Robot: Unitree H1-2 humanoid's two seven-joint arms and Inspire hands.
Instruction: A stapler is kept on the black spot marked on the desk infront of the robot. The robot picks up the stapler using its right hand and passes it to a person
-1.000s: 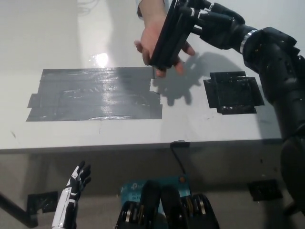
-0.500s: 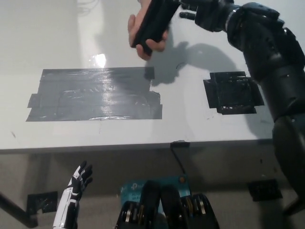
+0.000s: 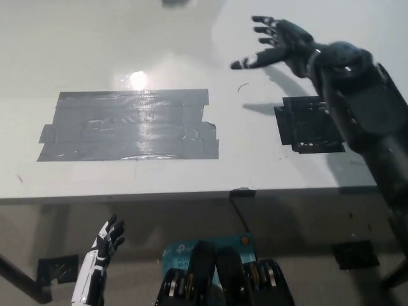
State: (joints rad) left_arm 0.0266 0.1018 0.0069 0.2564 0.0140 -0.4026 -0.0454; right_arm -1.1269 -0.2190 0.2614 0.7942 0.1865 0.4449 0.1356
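Note:
My black right hand (image 3: pixel 278 44) hovers over the far side of the white desk (image 3: pixel 95 51), open with fingers spread and nothing in it. Below its forearm lies the black taped spot (image 3: pixel 309 124), bare on the desk. No stapler shows in the head view. A small dark shape (image 3: pixel 173 2) sits at the top edge; I cannot tell what it is. My white left hand (image 3: pixel 102 255) rests below the desk's front edge at lower left, fingers apart.
A large grey tape patch (image 3: pixel 127 124) covers the desk's left-middle. A dark cable (image 3: pixel 241 213) hangs from the front edge. Black tape marks (image 3: pixel 350 253) lie on the floor.
The person's hand has taken the stapler away out of the top of the picture. My right hand has let go and now stands open above the desk.

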